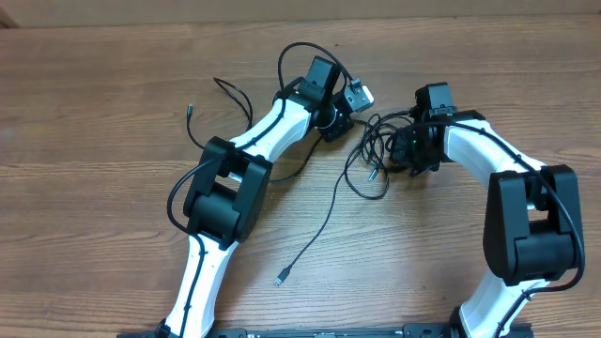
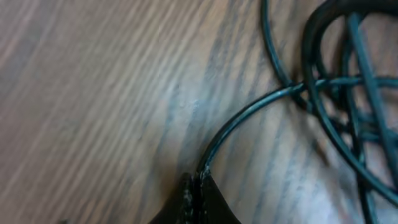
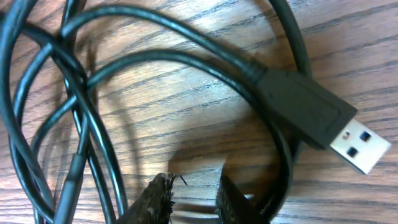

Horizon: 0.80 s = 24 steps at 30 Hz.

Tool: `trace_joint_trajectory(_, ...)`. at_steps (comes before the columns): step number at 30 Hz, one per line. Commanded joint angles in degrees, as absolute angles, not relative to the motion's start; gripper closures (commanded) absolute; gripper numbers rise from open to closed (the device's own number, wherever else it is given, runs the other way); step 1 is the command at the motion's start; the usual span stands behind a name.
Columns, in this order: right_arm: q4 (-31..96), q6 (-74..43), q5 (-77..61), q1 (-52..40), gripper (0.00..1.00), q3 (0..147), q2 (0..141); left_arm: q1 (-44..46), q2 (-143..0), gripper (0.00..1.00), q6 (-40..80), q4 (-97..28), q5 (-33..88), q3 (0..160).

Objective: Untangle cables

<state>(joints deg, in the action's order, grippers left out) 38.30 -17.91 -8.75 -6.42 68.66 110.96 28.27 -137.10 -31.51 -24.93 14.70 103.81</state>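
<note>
Overhead: two cables (image 1: 373, 133), two grippers (image 1: 362, 97) (image 1: 399, 150)

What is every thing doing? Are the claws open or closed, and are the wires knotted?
left gripper: shut on a strand of the tangled cables
right gripper: open, holding nothing
tangled cables: looped over each other between the grippers
long cable: trails out of the tangle, far end loose on the table
USB plug: unplugged, lying flat
</note>
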Motion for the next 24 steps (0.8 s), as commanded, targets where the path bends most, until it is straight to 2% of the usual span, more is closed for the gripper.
trace_joint_trajectory(1,39.07,-17.52,-7.77,-6.52,0.76,68.2,111.35,27.29,-139.09,0.96,-29.78,-26.13,1.17,102.98)
trace_joint_trajectory(5,41.58,-17.5,-7.77,-5.93,0.75,69.3,111.22,25.43,-136.16,0.96,-25.23,-26.61,-5.19,102.98)
trace_joint_trajectory(7,46.02,-17.5,-7.75,-4.99,0.66,71.96,111.22,24.32,-134.58,0.96,-23.18,-27.35,-6.61,102.98)
trace_joint_trajectory(10,52.58,-17.52,-7.86,-3.77,0.6,77.03,111.07,22.96,-132.84,0.96,-21.28,-28.84,-6.15,102.98)
trace_joint_trajectory(15,58.7,-17.5,-8.38,-3.84,0.57,84.25,109.69,20.95,-130.32,0.96,-17.41,-30.65,-6.94,102.98)
trace_joint_trajectory(24,58.94,-17.54,-13.41,-5.39,0.52,86.46,107.63,14.83,-122.32,0.96,-3.25,-32.49,-7.09,102.98)
